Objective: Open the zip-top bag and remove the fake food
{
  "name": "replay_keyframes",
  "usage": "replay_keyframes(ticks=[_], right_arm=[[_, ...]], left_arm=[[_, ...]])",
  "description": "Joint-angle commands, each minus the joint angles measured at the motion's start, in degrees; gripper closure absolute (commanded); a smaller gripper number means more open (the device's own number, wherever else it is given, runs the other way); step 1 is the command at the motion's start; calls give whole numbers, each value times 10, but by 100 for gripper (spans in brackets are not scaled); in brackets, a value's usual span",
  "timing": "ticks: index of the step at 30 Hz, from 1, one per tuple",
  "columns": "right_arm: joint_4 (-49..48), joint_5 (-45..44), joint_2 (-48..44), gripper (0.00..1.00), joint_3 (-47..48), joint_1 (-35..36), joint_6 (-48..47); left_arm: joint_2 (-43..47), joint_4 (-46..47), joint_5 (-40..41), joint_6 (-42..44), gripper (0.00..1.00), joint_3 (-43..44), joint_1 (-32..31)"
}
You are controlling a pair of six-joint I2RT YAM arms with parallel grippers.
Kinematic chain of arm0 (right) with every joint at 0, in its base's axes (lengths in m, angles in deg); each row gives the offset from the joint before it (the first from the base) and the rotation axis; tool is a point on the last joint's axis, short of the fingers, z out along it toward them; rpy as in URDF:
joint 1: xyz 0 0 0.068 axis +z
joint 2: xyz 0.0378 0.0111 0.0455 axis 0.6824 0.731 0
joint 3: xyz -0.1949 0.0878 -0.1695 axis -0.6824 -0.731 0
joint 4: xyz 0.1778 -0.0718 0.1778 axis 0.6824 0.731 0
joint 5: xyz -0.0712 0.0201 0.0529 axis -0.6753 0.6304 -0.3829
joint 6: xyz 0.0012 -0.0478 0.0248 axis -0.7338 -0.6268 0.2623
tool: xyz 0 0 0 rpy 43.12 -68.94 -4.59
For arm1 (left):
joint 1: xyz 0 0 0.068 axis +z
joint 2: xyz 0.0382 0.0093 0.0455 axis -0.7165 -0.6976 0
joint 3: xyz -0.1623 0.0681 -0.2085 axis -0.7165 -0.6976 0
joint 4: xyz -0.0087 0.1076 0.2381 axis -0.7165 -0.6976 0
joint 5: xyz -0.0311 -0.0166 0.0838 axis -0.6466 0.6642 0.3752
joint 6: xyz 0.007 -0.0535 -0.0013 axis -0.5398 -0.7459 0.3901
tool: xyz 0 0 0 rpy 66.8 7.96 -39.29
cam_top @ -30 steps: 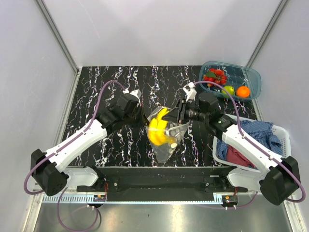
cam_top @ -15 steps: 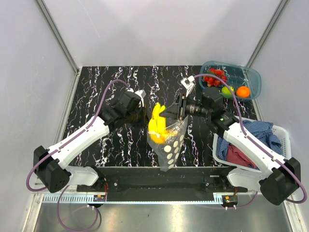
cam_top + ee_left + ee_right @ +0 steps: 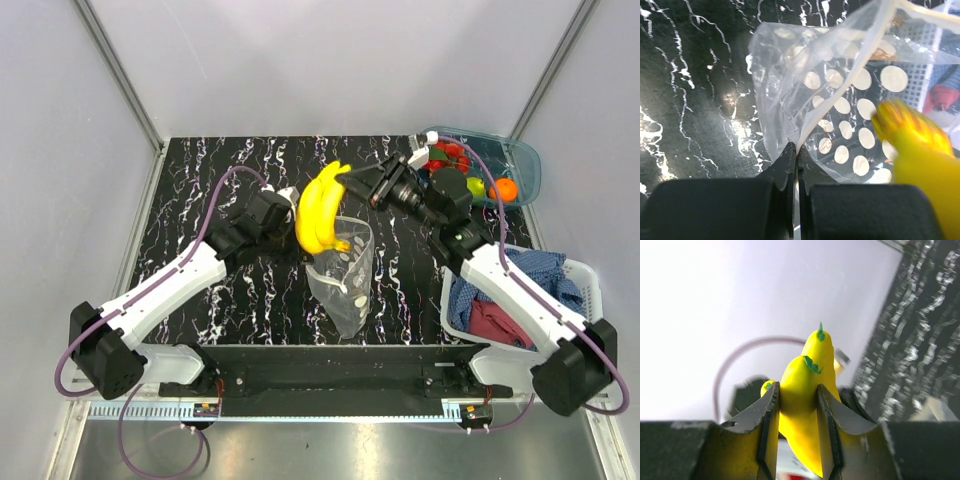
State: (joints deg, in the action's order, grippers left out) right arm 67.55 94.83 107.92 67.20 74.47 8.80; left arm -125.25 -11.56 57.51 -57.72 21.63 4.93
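The clear zip-top bag (image 3: 345,275) with pale dots hangs over the middle of the table, its mouth upward. My left gripper (image 3: 298,243) is shut on the bag's left edge (image 3: 805,135). My right gripper (image 3: 348,182) is shut on the yellow banana bunch (image 3: 321,210) and holds it above and just left of the bag's mouth, outside the bag. In the right wrist view the banana (image 3: 802,405) sits squeezed between the fingers. In the left wrist view it (image 3: 920,150) shows at the right. A red berry cluster (image 3: 446,157), a green fruit (image 3: 474,186) and an orange (image 3: 504,189) lie in the teal tray.
The teal translucent tray (image 3: 525,165) stands at the back right. A white slatted basket (image 3: 585,285) with blue and red cloths stands at the right edge under my right arm. Grey walls enclose the black marbled table (image 3: 200,180).
My right gripper has lifted the banana bunch up and back out of the bag. The bag, now without the banana, hangs slack from my left gripper.
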Motion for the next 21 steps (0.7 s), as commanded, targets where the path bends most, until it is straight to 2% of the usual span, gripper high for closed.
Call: replay_keyframes(ticks=[1, 5, 9, 14, 21], right_arm=[[-102, -10, 51, 100, 74, -23, 220], [-73, 34, 98, 100, 161, -55, 249], [-16, 50, 119, 100, 223, -115, 209], [74, 71, 143, 100, 246, -227, 151], [188, 56, 174, 100, 226, -395, 89]], left_arm=[[12, 3, 44, 3, 100, 19, 6], [3, -22, 75, 23, 100, 44, 13], [-2, -54, 126, 51, 100, 76, 32], [-3, -84, 146, 130, 100, 120, 58], [-2, -88, 179, 218, 100, 139, 74]])
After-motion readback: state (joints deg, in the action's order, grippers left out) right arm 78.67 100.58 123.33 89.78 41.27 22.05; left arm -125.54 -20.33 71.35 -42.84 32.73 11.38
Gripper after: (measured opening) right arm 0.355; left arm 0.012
